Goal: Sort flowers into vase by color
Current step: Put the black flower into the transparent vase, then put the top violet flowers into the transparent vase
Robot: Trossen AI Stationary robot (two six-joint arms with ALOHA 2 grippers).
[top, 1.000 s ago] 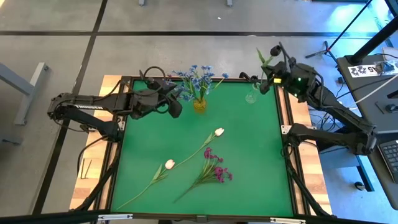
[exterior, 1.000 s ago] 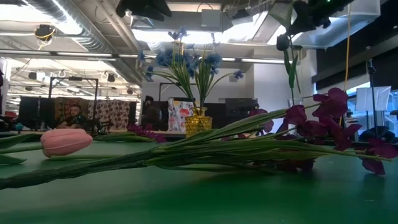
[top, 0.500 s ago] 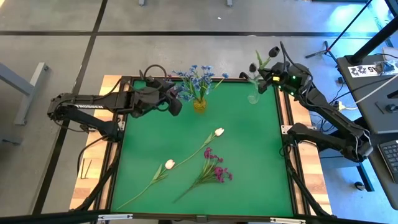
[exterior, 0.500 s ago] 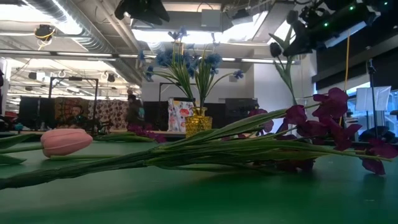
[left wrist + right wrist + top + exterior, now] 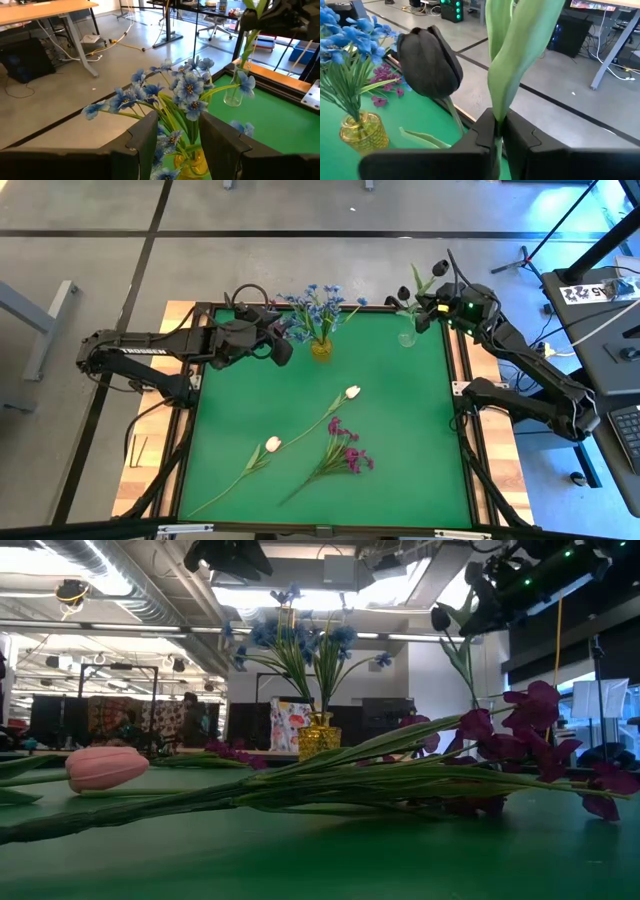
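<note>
Green baize covers the table (image 5: 400, 430), and all task items are laid out on it or stand at its far edge. Two dark arms are noted. The left gripper (image 5: 283, 345) is held just beside the yellow vase (image 5: 320, 348), its fingers parted and nothing between them, as the left wrist view confirms. The right gripper (image 5: 423, 312) is positioned over the clear vase (image 5: 405, 337) at the far right corner, its fingers pinched narrowly on the stem and leaf of a dark tulip (image 5: 427, 62).

Step in hand, as judged: the dark tulip is being set into the clear vase; its stem appears to reach down to the vase in the low view, though whether it is seated cannot be told. The next move is judged to call for a full release and a straight upward withdrawal, so that the stem is not dragged out and the light vase is not tipped.

Count, by size:
- vases: two, one yellow, one clear
- blue flowers (image 5: 318, 305): one bunch, already standing in the yellow vase
- magenta flowers (image 5: 348, 448): one spray, lying near the table's middle
- white tulips: two lying loose, one (image 5: 352, 392) near the centre, one (image 5: 273, 444) nearer the front
- dark tulips: two, one in the right gripper, one beside it
</note>
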